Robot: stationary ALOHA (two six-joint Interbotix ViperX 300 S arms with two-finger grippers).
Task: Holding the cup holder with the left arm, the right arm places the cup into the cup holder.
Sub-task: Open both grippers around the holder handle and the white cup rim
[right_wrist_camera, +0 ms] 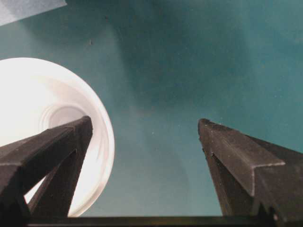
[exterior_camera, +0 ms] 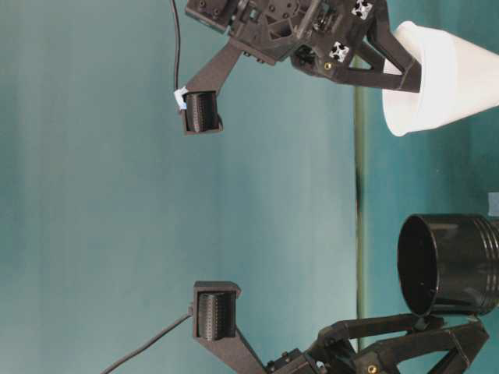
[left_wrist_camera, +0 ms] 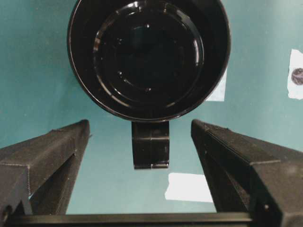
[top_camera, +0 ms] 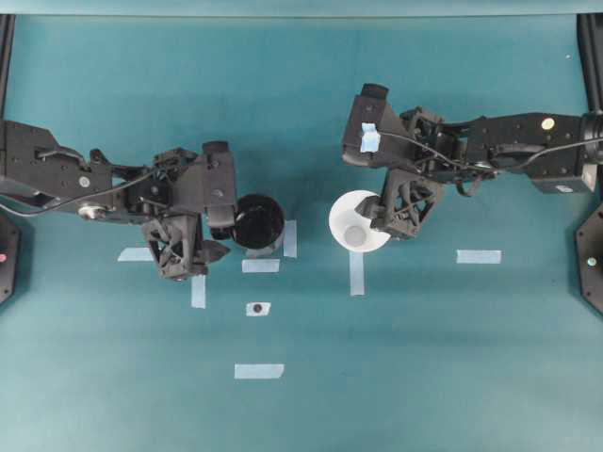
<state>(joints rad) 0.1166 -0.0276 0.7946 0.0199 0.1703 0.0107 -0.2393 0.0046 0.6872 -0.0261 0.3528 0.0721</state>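
1. One big teal-covered bench (top_camera: 301, 405) carries everything here, with pale tape strips (top_camera: 259, 371) stuck on it in several spots.
2. Next in size is the black articulated left arm with exposed cables (top_camera: 57, 179), coming in from the left edge of the overhead view. Its fingers (left_wrist_camera: 52, 161) are spread wide and gripping nothing. In the left wrist view they stand either side of the holder's handle without touching it.
3. About the same bulk: the black articulated right arm with a bit of light blue tape on its upper housing (top_camera: 528, 146), coming in from the right edge. Its fingers (right_wrist_camera: 246, 165) are also splayed fully apart and empty. In the right wrist view one finger overlaps the cup's rim; I can't tell whether it touches.
4. Then the plain white conical paper-like cup (top_camera: 353, 218), sitting upright on the bench right of centre, partly under the right arm's gripper (top_camera: 400, 212). Its wide rim faces up.
5. Slightly smaller: the glossy black mug-like cylindrical cup holder (top_camera: 259, 221), upright on the bench left of centre, just beside the left arm's gripper (top_camera: 184, 254) and well apart from the cup. Its stubby side handle (left_wrist_camera: 150, 144) points toward that gripper.
6. Smallest: a dark round dot on a little tape square (top_camera: 257, 308), below the holder in the overhead view.
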